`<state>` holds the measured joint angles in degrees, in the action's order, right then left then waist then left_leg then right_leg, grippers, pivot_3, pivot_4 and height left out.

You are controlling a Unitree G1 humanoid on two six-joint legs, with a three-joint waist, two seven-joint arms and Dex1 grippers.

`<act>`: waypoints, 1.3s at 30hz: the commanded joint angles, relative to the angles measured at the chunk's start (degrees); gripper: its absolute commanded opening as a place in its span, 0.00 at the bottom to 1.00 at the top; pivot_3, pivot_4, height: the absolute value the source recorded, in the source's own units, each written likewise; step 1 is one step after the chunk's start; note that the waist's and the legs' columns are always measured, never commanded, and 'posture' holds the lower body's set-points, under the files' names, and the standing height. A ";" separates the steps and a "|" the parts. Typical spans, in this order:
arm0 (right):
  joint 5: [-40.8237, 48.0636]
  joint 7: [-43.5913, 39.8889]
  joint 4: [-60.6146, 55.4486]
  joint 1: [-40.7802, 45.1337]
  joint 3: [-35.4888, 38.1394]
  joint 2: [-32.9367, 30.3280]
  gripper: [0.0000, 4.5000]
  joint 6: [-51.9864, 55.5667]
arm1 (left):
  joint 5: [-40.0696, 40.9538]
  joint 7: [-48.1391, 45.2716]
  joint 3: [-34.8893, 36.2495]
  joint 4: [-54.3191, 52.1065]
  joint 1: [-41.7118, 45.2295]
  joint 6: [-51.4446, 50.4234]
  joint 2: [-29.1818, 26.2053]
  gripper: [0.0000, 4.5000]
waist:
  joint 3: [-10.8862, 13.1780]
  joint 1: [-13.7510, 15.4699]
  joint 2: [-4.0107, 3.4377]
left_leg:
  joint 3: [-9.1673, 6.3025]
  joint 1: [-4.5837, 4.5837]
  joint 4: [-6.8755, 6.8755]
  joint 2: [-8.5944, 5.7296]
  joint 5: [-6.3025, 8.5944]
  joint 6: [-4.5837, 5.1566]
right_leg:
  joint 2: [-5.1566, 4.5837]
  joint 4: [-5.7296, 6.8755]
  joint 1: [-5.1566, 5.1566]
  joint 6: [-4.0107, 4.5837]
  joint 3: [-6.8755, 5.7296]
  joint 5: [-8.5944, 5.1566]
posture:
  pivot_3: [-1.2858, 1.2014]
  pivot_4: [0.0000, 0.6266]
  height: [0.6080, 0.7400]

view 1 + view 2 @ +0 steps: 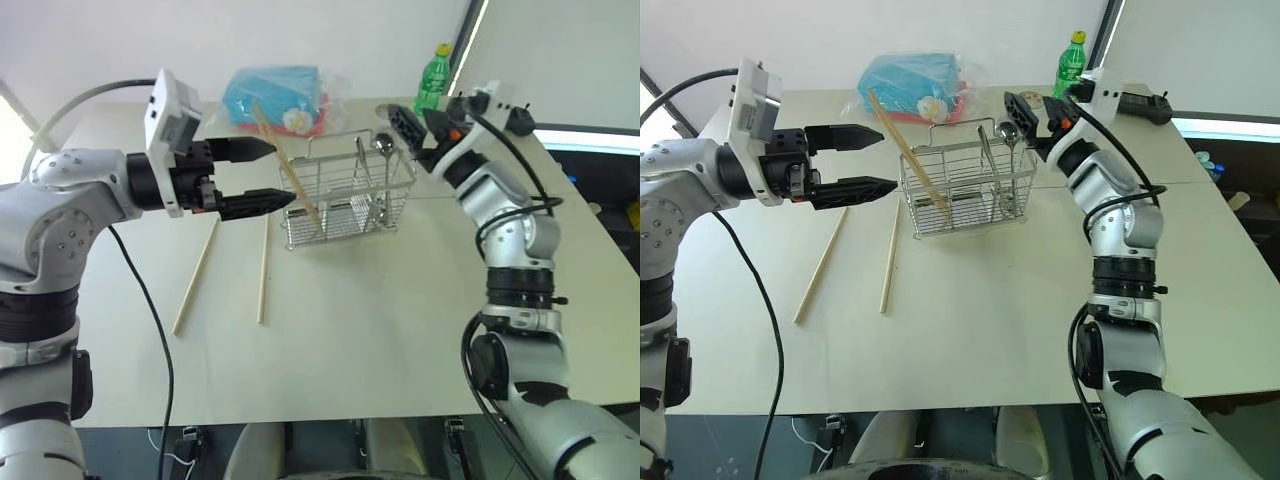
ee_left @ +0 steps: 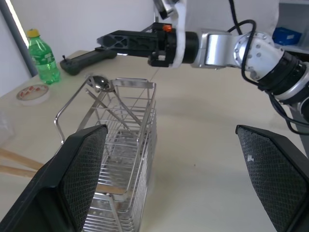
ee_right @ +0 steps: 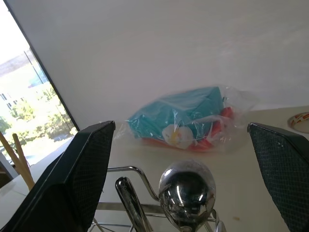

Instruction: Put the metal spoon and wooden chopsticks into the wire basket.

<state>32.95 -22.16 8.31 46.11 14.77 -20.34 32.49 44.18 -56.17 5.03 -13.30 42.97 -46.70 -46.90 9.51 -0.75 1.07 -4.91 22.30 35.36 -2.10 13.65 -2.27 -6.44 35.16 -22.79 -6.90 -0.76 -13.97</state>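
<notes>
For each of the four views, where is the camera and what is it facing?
Left eye view: on the head, looking down over the table, wire basket and both arms.
Right eye view: same scene from beside it; two wooden chopsticks lie on the table.
Left wrist view: between the open left gripper, facing the basket and the right gripper.
Right wrist view: between its open fingers, above the metal spoon, facing the blue packet.
All four share the basket.

It looks like a lab or office room: a plain pale table (image 1: 400,330), white walls (image 3: 193,43), a big window (image 3: 29,106) at left, cables (image 1: 150,330) hanging down.
</notes>
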 commanded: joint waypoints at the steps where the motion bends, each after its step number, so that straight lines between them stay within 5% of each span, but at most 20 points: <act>1: 3.79 -3.32 -11.98 -2.16 1.41 -6.33 1.00 5.66 | -1.60 -1.53 0.26 1.05 0.41 1.25 -1.59 1.00 | 0.00 0.04 0.00 | 0.00 0.00 -0.01 0.00 0.00 0.00 | 0.00 -0.01 0.00 0.00 0.00 0.00 | 0.52 0.24 0.85; 9: 16.78 -9.99 -29.39 -9.72 8.84 -24.20 1.00 20.63 | -13.33 -3.94 -2.33 12.59 1.02 7.97 -6.96 1.00 | 0.03 -0.01 0.01 | 0.05 -0.07 -0.10 0.04 0.01 0.02 | 0.00 -0.01 0.00 0.00 0.00 -0.03 | 0.52 0.24 0.85; 14: 22.97 -15.23 -41.08 -20.37 13.85 -35.34 1.00 26.30 | -20.89 2.66 -4.73 26.09 4.39 6.19 -4.99 1.00 | 0.01 0.23 0.15 | 0.04 -0.05 -0.04 0.04 0.01 0.03 | -0.02 -0.12 0.08 -0.02 0.00 -0.05 | 0.52 0.24 0.85; 22: 32.42 -6.89 -51.70 -32.25 17.79 -33.63 1.00 28.81 | -31.62 13.65 -9.83 39.08 6.87 1.07 2.55 1.00 | 0.02 0.28 0.47 | 0.05 0.03 0.04 0.01 0.02 0.03 | -0.12 -0.11 0.04 -0.08 0.00 -0.05 | 0.52 0.24 0.85; 39: 47.86 8.24 -57.23 -43.29 22.59 -36.23 1.00 22.15 | -36.83 12.13 -10.06 55.12 8.80 3.40 7.79 1.00 | 0.00 1.27 0.54 | 0.05 0.05 0.01 0.03 0.03 0.05 | -0.19 -0.15 0.02 -0.07 0.00 -0.05 | 0.52 0.24 0.85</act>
<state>78.54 -15.01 -47.35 2.94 35.02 -55.64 56.31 7.95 -43.83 -5.83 40.84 50.88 -43.39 -38.95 9.51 0.52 1.61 -4.87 22.36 35.37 -2.06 13.68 -2.22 -6.62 35.01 -22.77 -6.97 -0.76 -14.03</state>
